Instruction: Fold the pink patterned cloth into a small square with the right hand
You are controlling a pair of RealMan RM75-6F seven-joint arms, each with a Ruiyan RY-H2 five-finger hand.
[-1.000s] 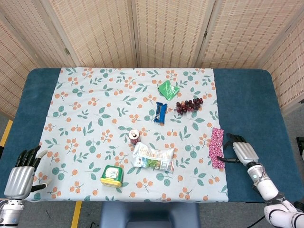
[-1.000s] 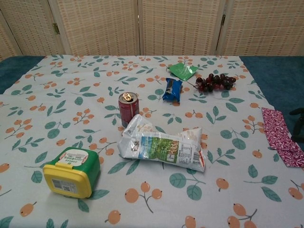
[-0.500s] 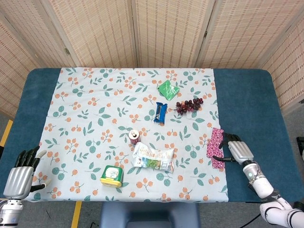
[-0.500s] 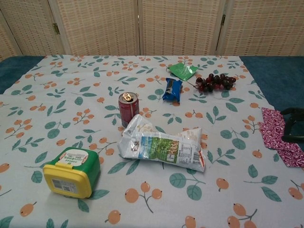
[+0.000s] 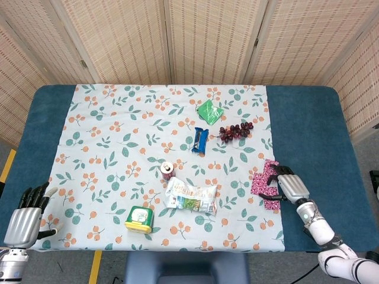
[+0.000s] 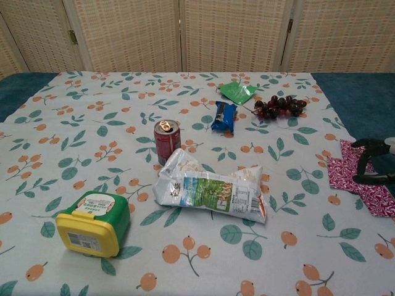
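Your right hand [image 5: 289,184] pinches the pink patterned cloth [image 5: 264,184] at the right edge of the floral tablecloth [image 5: 118,136], its dark fingers [image 6: 370,148] curled over a flap of fabric; the rest of the cloth lies flat under and just ahead of those fingers. Your left hand [image 5: 26,216] rests well away at the table's near left corner, fingers spread apart and holding nothing.

The pink patterned cloth [image 5: 263,184] lies partly folded at the tablecloth's right edge.
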